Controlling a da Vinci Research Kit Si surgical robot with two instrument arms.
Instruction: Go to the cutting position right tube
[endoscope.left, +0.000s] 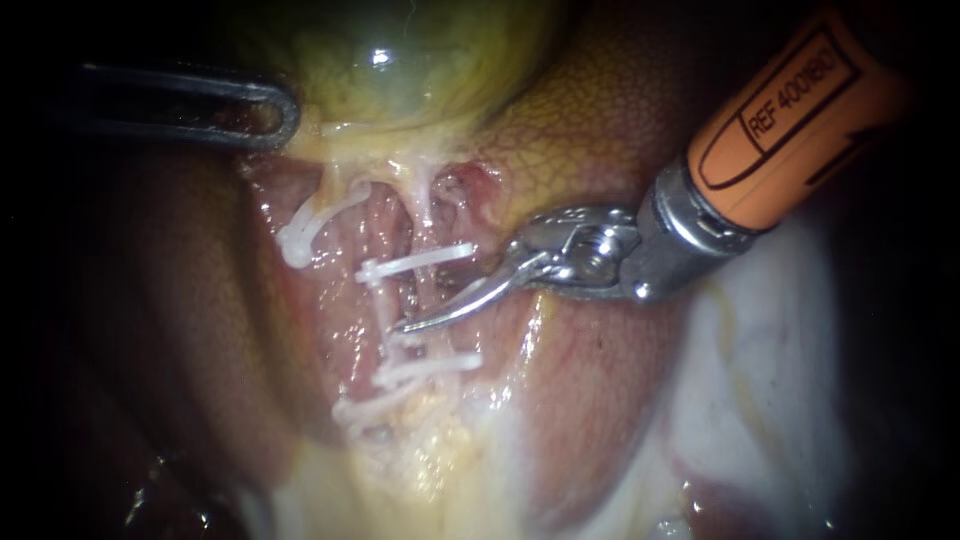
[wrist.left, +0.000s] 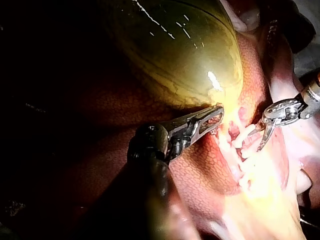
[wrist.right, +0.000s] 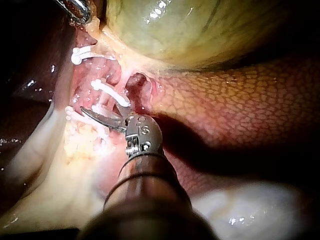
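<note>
The liver (endoscope.left: 170, 300) lies dark around the field and the gallbladder (endoscope.left: 400, 60) bulges above it. A stray sweep of metal into either could mean a tear or a spill.

The left instrument (endoscope.left: 255, 115) lies along the gallbladder's lower edge. As far as the left wrist view shows, its pincer is pressed together on the fringe of tissue there. If that hold slips, the strands below would slacken and the target would shift under the blades.

The right instrument (endoscope.left: 440, 308) comes in from the upper right and ends in curved blades. Its pincer is slightly spread and grips nothing, with one blade lying across the right tube (endoscope.left: 425, 210). That tube runs down from the gallbladder through the middle of the field. The blade crosses it between the upper clip (endoscope.left: 415, 262) and the lower clips (endoscope.left: 430, 365).

The main danger, I judge, is that narrow gap. Blades set too near a clip could nick or dislodge it, or leave too short a stump. The far blade is mostly hidden, so it may catch tissue behind the tube, and too deep a push could pierce the liver bed.
</note>
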